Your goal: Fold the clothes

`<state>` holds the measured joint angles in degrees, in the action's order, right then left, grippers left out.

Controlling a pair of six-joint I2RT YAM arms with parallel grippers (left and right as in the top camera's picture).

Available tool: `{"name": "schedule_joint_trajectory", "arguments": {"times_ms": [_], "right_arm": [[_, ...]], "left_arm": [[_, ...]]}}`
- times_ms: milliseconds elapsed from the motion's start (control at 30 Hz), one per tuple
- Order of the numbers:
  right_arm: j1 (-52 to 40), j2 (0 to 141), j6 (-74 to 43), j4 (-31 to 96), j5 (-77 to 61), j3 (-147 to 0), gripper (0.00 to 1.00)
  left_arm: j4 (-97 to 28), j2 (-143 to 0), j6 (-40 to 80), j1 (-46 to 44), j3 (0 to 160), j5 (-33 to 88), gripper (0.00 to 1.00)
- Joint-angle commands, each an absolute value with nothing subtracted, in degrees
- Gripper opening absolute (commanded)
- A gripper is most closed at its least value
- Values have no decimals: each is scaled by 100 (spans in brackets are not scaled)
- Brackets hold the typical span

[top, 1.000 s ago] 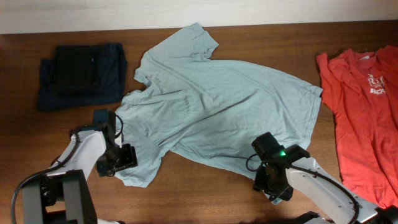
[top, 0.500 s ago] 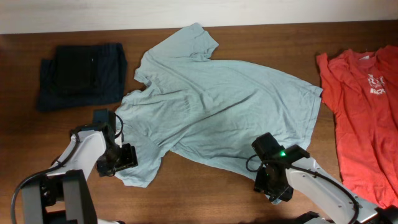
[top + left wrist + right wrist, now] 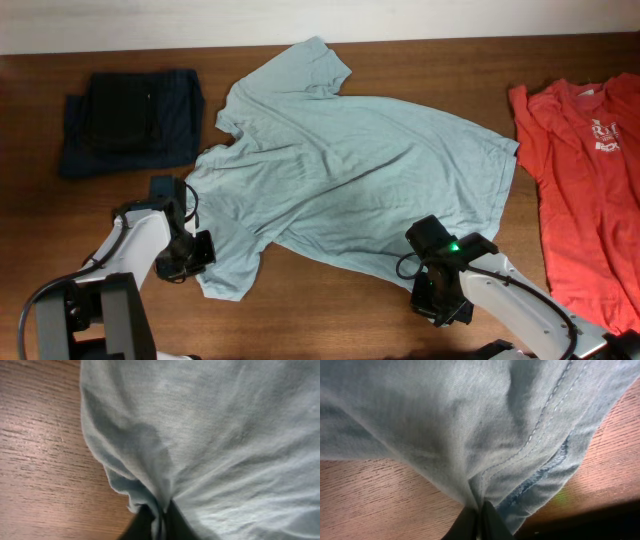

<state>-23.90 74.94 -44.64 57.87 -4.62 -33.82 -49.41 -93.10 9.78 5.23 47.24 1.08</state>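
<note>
A pale grey-blue T-shirt [image 3: 350, 170] lies spread flat across the middle of the table. My left gripper [image 3: 197, 252] is shut on the edge of its lower-left sleeve; in the left wrist view the cloth [image 3: 200, 435] bunches into a pinched fold between the dark fingers [image 3: 142, 525]. My right gripper [image 3: 428, 285] is shut on the shirt's bottom hem near the front; the stitched hem [image 3: 540, 430] gathers into the closed fingers [image 3: 465, 527]. A red-orange T-shirt [image 3: 590, 190] with white print lies at the right. A folded dark navy piece [image 3: 130, 120] rests at the back left.
Bare wooden tabletop [image 3: 320, 310] runs along the front between my two arms. A pale wall strip [image 3: 150, 25] borders the table's far edge. The red-orange shirt reaches the right edge of view.
Both grippers have closed on the grey-blue shirt: the left on the sleeve edge, the right on the bottom hem. The shirt itself has barely shifted.
</note>
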Motion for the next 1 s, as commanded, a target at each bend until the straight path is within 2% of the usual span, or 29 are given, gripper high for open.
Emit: {"name": "schedule_joint_trajectory", "arguments": {"times_ms": [0, 67, 300, 700, 967], "right_arm": [[-2436, 7441, -4482, 5811, -471, -3352, 8], [-2436, 7441, -4482, 5811, -471, -3352, 4], [-2436, 7439, -4296, 5808, -471, -3400, 4], [-2434, 7439, -3920, 6554, -329, -4550, 4], [-2429, 7439, -3922, 6982, 95, -4976, 4]], "left_arm": [[-4928, -9190, 980, 543, 4692, 174, 4], [-4928, -9190, 980, 543, 4692, 174, 1], [-5063, -9190, 980, 541, 4904, 176, 1], [-6501, -9190, 978, 541, 6803, 174, 1], [-6648, -9190, 980, 541, 7511, 178, 1]]}}
